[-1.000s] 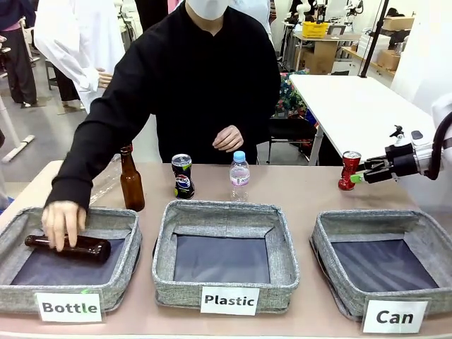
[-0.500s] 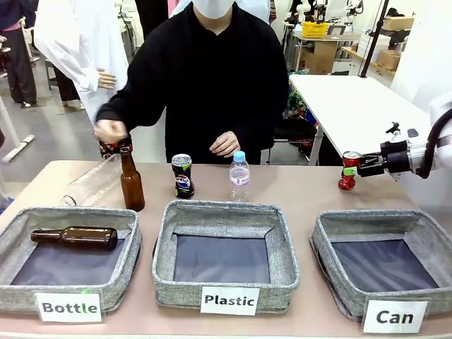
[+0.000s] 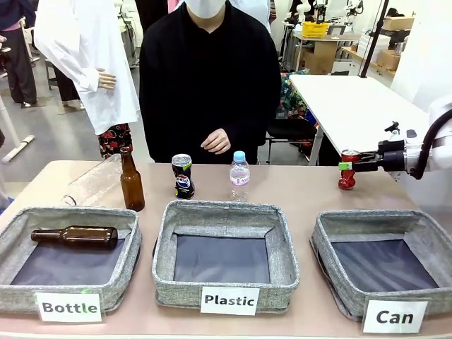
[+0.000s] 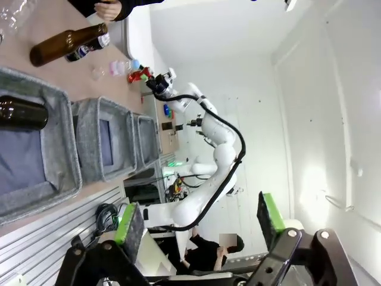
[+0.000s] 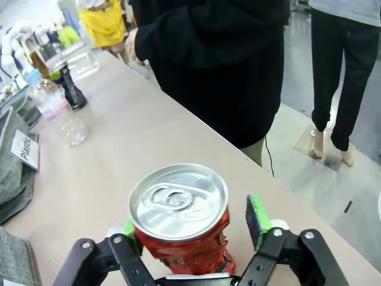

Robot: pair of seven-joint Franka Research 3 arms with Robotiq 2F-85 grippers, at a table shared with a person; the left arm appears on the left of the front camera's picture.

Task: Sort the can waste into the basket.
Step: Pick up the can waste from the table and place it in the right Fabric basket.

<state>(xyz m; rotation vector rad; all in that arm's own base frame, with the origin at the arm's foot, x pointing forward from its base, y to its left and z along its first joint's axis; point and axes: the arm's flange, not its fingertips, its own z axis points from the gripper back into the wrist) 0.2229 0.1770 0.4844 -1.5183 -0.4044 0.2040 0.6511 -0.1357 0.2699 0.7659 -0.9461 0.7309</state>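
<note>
The robot's right gripper [image 3: 345,167] brackets a dented red drink can with a silver top [image 3: 347,174], which stands upright on the tan counter [image 3: 304,194] near its far right edge. Seen from the wrist, the green-padded fingers [image 5: 257,213] stand to either side of the can [image 5: 178,199]. One pad is against its crumpled side and the other is just clear of it, so the grip is not yet closed. The can stands on the counter, beyond the far rim of the grey fabric basket with a dark bottom [image 3: 385,215] that carries the white "Can" label [image 3: 395,316].

A second can, black-blue with a Pepsi logo [image 3: 183,176], stands near mid-counter, behind the matching grey basket marked "Plastic" [image 3: 226,208]. It sits between an upright brown glass bottle [image 3: 131,182] and a small clear plastic bottle with a blue cap [image 3: 239,176]. Another clear plastic bottle [image 3: 92,182] lies on its side at the far left.

A brown glass bottle [image 3: 74,236] lies inside the third basket, labelled "Bottle" [image 3: 70,213].

A person in a black top [image 3: 212,78] stands at the far side of the counter, one hand [image 3: 216,141] held at waist height.

The left gripper [image 4: 199,219] hangs clear of the counter, its fingers spread wide with nothing between them.
</note>
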